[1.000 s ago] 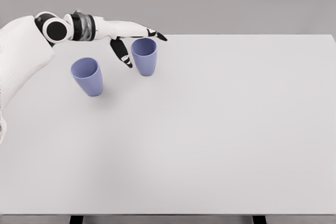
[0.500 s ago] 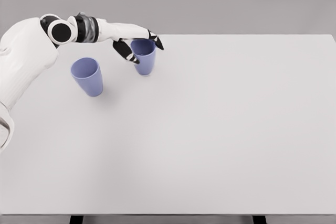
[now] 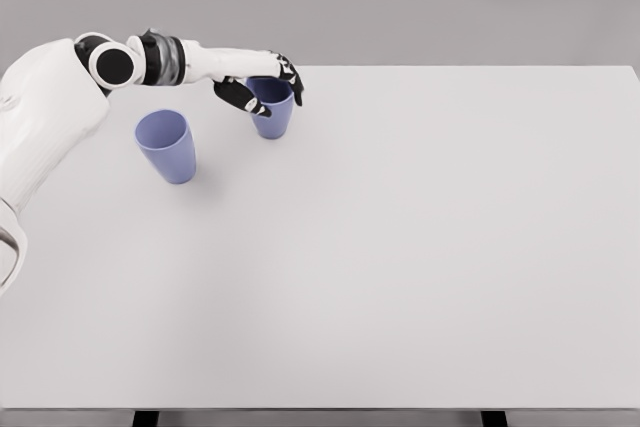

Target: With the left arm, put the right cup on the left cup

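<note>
The white left arm comes in from the upper left and stretches out over the far side of the bench. Below its forearm, the left cup stands upright on the bench, blue, mouth open upward, apart from the arm. To its right, near the bench's far edge, the right cup also stands on the bench, upright. The left hand is curled around the rim of this cup, dark fingers wrapped over the far side and the thumb on the near side, gripping it. The 2 cups stand apart from each other.
</note>
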Controlling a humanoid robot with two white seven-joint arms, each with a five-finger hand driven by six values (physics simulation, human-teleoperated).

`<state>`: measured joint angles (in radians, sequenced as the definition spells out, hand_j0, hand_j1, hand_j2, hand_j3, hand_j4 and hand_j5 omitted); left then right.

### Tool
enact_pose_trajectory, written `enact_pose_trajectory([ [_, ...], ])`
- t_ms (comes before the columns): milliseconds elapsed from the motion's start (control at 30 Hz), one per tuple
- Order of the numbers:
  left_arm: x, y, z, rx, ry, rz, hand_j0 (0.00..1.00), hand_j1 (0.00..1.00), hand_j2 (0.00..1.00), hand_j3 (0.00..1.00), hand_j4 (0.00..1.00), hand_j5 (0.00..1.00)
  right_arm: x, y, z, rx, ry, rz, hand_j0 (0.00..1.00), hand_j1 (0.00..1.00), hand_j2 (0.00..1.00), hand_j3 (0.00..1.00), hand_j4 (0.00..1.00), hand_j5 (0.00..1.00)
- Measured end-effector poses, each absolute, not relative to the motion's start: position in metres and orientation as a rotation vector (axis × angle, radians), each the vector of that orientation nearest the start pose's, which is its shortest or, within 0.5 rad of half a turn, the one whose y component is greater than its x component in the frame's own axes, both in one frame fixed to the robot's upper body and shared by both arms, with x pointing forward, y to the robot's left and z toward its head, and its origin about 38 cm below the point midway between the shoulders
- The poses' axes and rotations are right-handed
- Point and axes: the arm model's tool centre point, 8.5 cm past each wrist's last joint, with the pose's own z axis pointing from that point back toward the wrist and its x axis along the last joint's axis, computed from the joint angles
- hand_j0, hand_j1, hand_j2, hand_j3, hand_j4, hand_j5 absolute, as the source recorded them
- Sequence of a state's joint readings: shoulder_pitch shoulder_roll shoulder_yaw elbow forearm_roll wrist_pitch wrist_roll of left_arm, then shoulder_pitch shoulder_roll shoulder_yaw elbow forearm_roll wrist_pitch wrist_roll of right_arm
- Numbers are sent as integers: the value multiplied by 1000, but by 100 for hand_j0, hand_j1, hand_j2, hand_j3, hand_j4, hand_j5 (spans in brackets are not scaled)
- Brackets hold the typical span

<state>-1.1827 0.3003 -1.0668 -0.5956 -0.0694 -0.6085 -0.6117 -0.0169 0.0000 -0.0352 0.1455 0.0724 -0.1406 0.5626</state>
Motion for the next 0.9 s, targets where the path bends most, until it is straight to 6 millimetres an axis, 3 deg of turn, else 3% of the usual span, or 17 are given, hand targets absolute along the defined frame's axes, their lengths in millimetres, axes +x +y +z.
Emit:
enact_pose_trajectory([
  [333,567,193,233,123,-1358,-1918,59,59,59,59,59,59,-26,-223,-248,485,0,39,100,100,100,100,100,100],
  [633,555,210,274,128,-1478,-1919,57,57,57,57,57,57,-26,-223,-248,485,0,39,100,100,100,100,100,100],
  [900,532,243,304,123,-1559,-1910,57,57,57,57,57,57,-26,-223,-248,485,0,39,100,100,100,100,100,100],
])
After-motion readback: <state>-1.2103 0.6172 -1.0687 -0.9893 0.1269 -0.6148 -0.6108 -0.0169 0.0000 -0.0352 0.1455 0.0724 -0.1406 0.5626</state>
